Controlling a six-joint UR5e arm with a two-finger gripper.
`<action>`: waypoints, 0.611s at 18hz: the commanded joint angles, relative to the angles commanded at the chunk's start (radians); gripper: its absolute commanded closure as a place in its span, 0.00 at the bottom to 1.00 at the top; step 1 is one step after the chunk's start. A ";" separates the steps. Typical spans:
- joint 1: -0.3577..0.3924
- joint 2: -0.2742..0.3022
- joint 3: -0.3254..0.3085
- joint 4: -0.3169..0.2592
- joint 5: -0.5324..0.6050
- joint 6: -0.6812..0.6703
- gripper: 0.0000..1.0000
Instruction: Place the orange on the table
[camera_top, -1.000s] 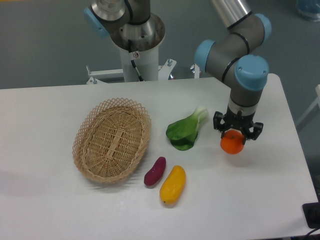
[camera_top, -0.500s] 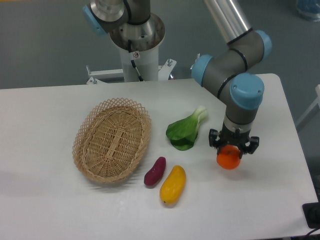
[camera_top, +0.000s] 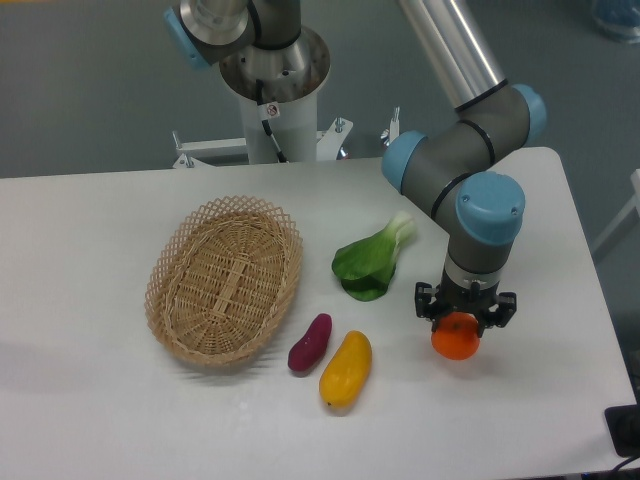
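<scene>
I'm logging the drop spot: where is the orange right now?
The orange sits in the gripper over the right part of the table, right of the mango and below the bok choy.

1. you're looking at a robotics lab here, not a kitchen: the grey arm with blue joint caps (camera_top: 470, 150) fills part of the frame.
2. its pedestal base (camera_top: 272, 70) stands on a bolted white frame behind the white table (camera_top: 90, 220).
3. grey floor all round.
4. the wicker basket (camera_top: 224, 279) and the toy-like produce, mango (camera_top: 345, 368), sweet potato (camera_top: 310, 342), leafy green (camera_top: 372, 258), are spread out like test props.
</scene>
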 joint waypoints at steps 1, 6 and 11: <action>-0.002 0.000 0.005 0.000 0.000 -0.003 0.00; 0.003 0.014 0.018 0.000 -0.002 -0.005 0.00; 0.052 0.069 0.005 -0.015 -0.020 0.047 0.00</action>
